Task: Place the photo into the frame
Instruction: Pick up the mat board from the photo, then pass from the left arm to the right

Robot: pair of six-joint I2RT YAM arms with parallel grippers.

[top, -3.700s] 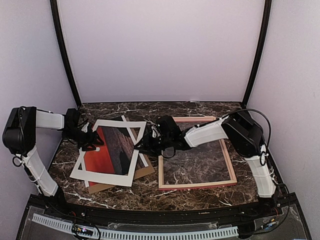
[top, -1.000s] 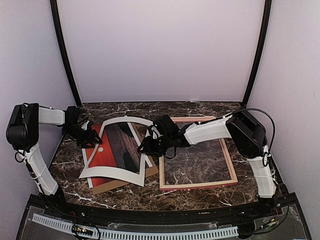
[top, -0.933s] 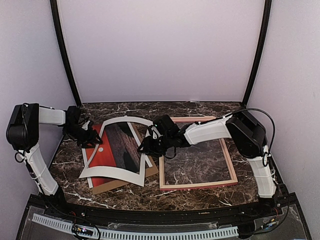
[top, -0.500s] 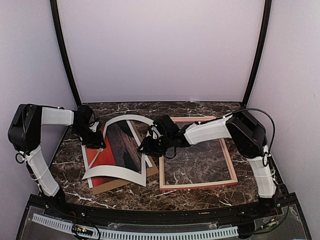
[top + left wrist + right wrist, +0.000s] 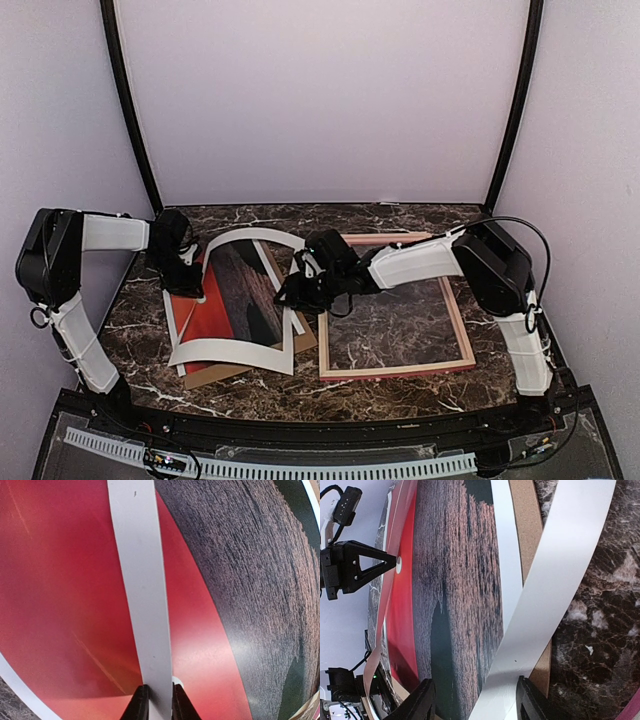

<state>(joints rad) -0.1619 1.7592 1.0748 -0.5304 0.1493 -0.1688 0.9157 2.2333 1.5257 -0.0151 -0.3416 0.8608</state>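
Observation:
The photo [image 5: 235, 295], a red sunset with dark land, lies flat on a brown backing board [image 5: 215, 375] left of centre. A white window mat [image 5: 235, 351] arches up over it. My left gripper [image 5: 188, 280] is shut on the mat's left strip [image 5: 140, 580], with the red of the photo [image 5: 75, 605] behind it. My right gripper [image 5: 293, 292] stands open at the mat's right side, and the mat's strip [image 5: 555, 575] runs between its wide-set fingers [image 5: 425, 700] over the photo [image 5: 455, 580]. The pink frame [image 5: 458, 315] lies flat on the right, holding nothing.
The marble table [image 5: 390, 320] shows through the frame's opening. The backing board [image 5: 522, 520] sticks out past the photo's right edge. Black corner posts [image 5: 130, 110] and plain walls close off the back and sides.
My left gripper has closed on the mat's left strip. The mat bows higher and its near edge has shifted right. The right arm has shifted a little.

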